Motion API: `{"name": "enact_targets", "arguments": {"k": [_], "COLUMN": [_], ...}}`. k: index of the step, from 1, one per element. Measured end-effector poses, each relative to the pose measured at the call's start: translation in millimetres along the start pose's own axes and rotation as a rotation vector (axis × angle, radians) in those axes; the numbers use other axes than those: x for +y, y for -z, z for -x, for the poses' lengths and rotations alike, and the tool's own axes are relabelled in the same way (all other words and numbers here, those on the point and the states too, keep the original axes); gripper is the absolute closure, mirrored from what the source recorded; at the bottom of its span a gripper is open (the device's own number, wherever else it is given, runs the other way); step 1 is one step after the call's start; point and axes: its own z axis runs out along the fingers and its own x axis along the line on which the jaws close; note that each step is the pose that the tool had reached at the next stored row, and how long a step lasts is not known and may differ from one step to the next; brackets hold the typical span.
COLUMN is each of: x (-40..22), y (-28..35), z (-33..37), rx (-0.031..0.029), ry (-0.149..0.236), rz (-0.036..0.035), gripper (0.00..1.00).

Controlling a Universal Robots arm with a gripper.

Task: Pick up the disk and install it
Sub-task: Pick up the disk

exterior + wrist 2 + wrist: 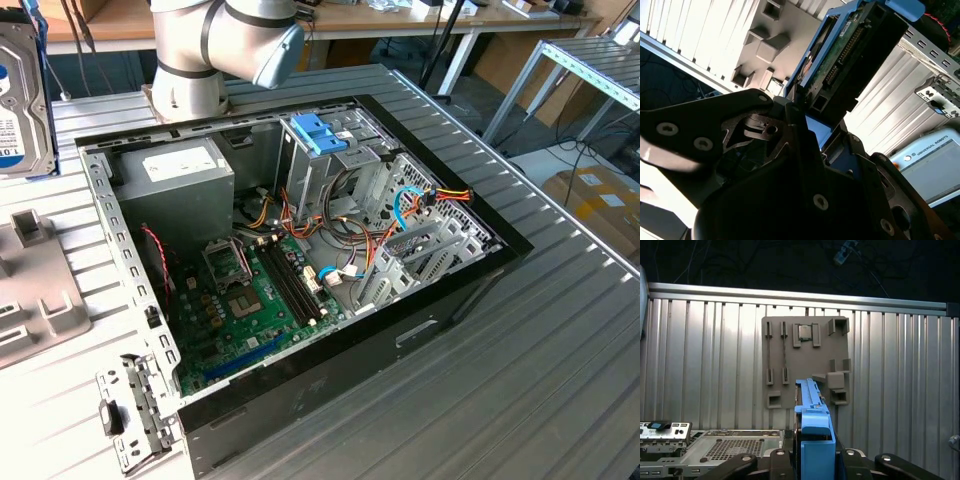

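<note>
Grip check: the claw (815,462) is closed down to the width of the disk (812,427), with a dark finger on either side of the light-blue carrier. I see no gap at either contact. I judge the hold firm but one-ended, since most of the drive stands out beyond the fingers.

Position: in the exterior view the disk hangs at that view's left edge. It is clear of the table (520,400), over the grey fixture plate (40,310), and well apart from the open computer case (480,270). The arm (220,50) stands behind the case.

Step in hand, as I read it: carrying the disk across to the case.

Notes for doing it well:
- I keep the closing force as it is, because any slackening lets the long free end droop.
- I move slowly and without wrist jerks, as the overhang will swing the load.
- I hold enough height to pass the case's near wall with margin.
- I watch the connector pins (842,57) on the disk's face and let nothing brush them.
- The orange and yellow cables (375,240) lie loose among the metal cages, near the blue latch piece (318,130). I judge them the likeliest snag.
- I cannot tell from here which slot takes the carrier, so I line up using the wrist views, not the exterior one.
</note>
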Motion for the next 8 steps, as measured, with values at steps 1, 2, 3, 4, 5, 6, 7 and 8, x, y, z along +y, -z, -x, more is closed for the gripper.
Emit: {"name": "enact_targets", "arguments": {"k": [1, 2, 3, 4, 5, 6, 7, 8], "x": [-0.5, -1.1, -1.7, -2.0, -2.7, -3.2, -3.6, -4.0], "y": [0.1, 0.1, 0.1, 0.2, 0.3, 0.3, 0.4, 0.4], "z": [-0.2, -0.6, -0.9, -1.2, -1.6, -2.0, -2.2, -2.5], "rx": [0.0, 0.0, 0.0, 0.0, 0.0, 0.0, 0.0001, 0.0], "ry": [0.0, 0.0, 0.0, 0.0, 0.0, 0.0, 0.0, 0.0], "rz": [0.0, 0.0, 0.0, 0.0, 0.0, 0.0, 0.0, 0.0], "gripper": [0.63, 0.63, 0.63, 0.63, 0.63, 0.63, 0.63, 0.63]}}
